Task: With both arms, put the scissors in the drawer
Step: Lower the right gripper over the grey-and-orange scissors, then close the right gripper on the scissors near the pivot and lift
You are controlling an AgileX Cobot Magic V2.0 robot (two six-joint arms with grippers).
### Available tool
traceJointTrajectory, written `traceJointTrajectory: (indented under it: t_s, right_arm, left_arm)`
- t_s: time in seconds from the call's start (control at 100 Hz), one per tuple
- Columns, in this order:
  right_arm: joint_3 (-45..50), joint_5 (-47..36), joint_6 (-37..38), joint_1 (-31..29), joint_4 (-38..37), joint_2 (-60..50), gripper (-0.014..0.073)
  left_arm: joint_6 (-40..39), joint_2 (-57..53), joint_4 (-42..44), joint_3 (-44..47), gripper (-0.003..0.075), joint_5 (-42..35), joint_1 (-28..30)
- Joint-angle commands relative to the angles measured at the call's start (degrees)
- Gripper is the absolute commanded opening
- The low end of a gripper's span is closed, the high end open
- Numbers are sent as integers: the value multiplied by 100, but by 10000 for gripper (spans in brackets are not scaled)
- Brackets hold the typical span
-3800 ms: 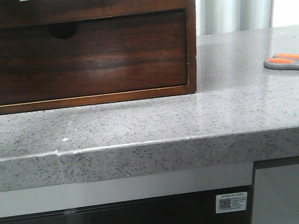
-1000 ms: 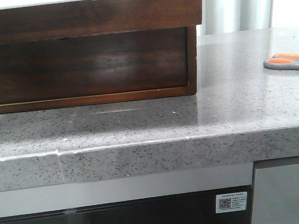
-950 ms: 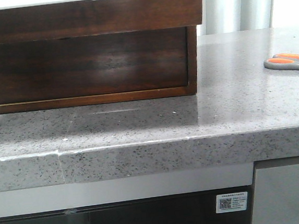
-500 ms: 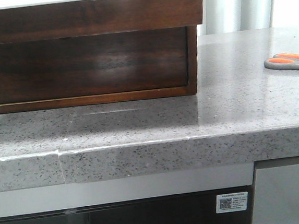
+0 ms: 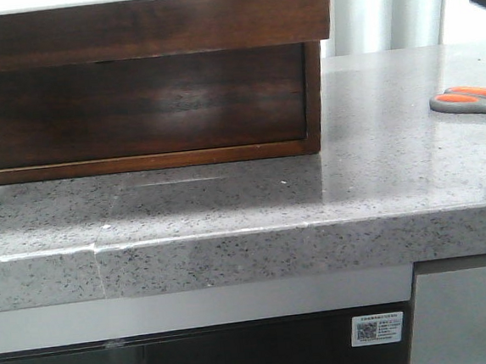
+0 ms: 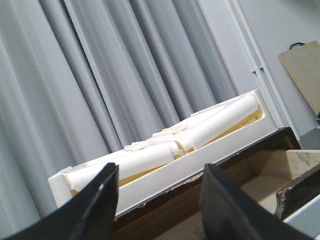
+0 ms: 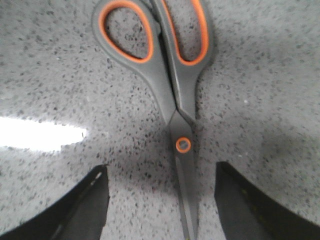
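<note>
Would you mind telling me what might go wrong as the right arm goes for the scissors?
The scissors lie flat and closed on the speckled counter, with the right tool open astride the thin blades; its tips could scrape the stone or slip off. The scissors also lie well apart from the drawer, so a weak pinch might drop them in transit.

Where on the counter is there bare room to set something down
The widest bare patch of the countertop lies between the cabinet and the scissors. The strip before the cabinet is also bare. The right gripper crowds the scissors.
</note>
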Motion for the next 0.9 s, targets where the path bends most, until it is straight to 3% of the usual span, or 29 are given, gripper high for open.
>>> traceJointTrajectory:
  t_s: [0.0, 0.56, 0.89]
  right_arm:
    - [-371, 1, -52, 7, -140, -37, 374]
    - [-798, 209, -58, -79, -155, 642, 374]
    - [-798, 212, -108, -256, 236, 760, 374]
  left_arm:
    - [-63, 50, -174, -194, 319, -245, -2]
    - [-63, 50, -174, -194, 319, -245, -2]
    - [-63, 50, -174, -194, 319, -245, -2]
